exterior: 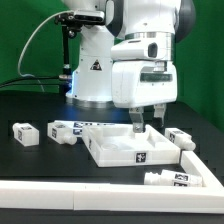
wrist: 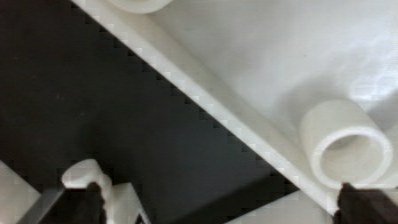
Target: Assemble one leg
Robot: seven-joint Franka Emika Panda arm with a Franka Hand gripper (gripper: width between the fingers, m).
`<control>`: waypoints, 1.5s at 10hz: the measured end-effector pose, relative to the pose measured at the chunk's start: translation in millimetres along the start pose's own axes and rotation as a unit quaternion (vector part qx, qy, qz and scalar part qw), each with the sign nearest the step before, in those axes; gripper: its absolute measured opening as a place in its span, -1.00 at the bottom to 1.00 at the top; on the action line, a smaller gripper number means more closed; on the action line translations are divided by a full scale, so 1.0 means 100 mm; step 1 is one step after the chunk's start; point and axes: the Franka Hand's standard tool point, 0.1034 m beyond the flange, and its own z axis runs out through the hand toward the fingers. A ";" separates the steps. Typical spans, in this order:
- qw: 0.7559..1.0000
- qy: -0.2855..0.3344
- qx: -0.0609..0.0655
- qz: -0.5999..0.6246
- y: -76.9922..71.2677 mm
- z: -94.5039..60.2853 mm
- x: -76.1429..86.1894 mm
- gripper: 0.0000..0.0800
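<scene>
- Claw (exterior: 146,124) — jaws spread, nothing held; it hangs low over the far rim of the square tray piece (exterior: 135,150).
- Nearest leg (exterior: 180,137) lies on the bench (exterior: 50,160), just beside the tray, on the exterior view's right; none appears fitted.
- Recommended: descend squarely over the leg, centre it between the jaws before closing — a skewed grip would likely misalign it at the corner socket (wrist: 347,150).

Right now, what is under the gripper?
The white tray rim and black table lie below the open gripper. Its fingers hide part of the tray's far rim.
</scene>
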 end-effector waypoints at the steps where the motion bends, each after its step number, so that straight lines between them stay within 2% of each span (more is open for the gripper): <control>1: 1.000 0.000 0.000 0.000 0.00 0.00 0.00 0.62; 5: 1.000 -0.004 0.002 -0.002 0.02 0.00 0.00 0.62; 6: 1.000 -0.013 0.008 -0.002 0.12 -0.03 0.05 0.62; 8: 1.000 -0.007 0.006 -0.001 0.35 -0.03 0.45 0.62; 9: 1.000 -0.015 0.015 -0.015 0.44 0.00 0.55 0.62; 10: 1.000 -0.013 0.014 -0.022 0.49 0.00 0.61 0.62; 14: 0.999 -0.017 0.017 -0.021 0.46 0.03 0.56 0.62; 15: 0.999 -0.033 0.032 -0.017 0.49 0.08 0.52 0.62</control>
